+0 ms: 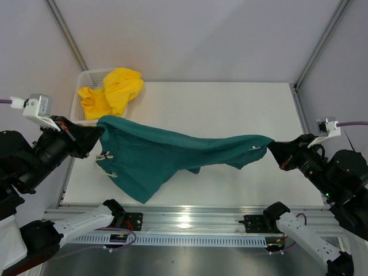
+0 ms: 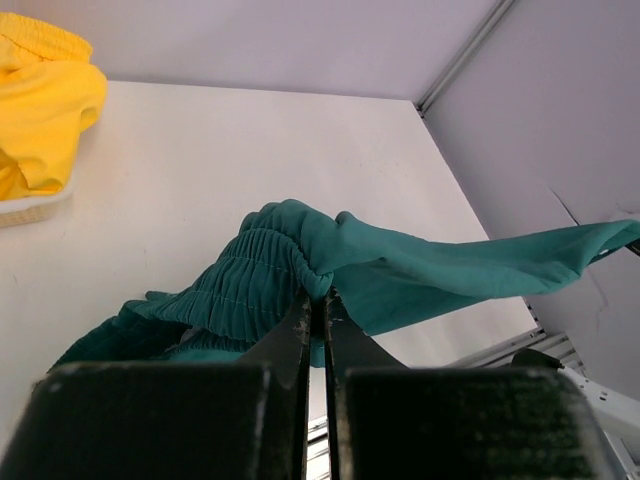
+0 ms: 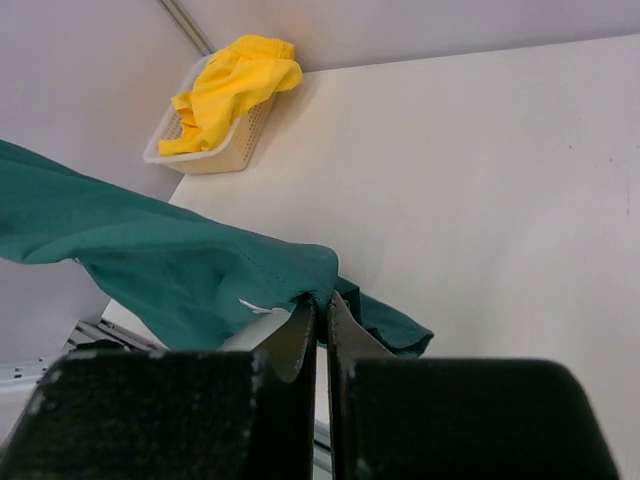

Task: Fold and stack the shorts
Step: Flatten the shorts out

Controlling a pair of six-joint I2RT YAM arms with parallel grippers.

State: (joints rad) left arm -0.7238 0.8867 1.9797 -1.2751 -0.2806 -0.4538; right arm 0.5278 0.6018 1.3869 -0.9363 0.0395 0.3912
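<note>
The teal-green shorts (image 1: 172, 152) hang stretched above the table between both arms, one leg drooping toward the front edge. My left gripper (image 1: 101, 133) is shut on their gathered waistband (image 2: 262, 275) at the left end; the white drawstring (image 1: 104, 156) dangles just below. My right gripper (image 1: 271, 146) is shut on a hem corner (image 3: 315, 275) at the right end. In each wrist view the jaws (image 2: 318, 298) (image 3: 322, 300) pinch teal cloth at the tips. The yellow shorts (image 1: 115, 91) lie bunched in and over the basket at the back left.
A white mesh basket (image 1: 86, 80) sits at the table's back left corner, holding the yellow pair. The white table (image 1: 230, 109) has a metal rail (image 1: 184, 221) along its front edge, where both arm bases are bolted. Grey walls enclose the back and sides.
</note>
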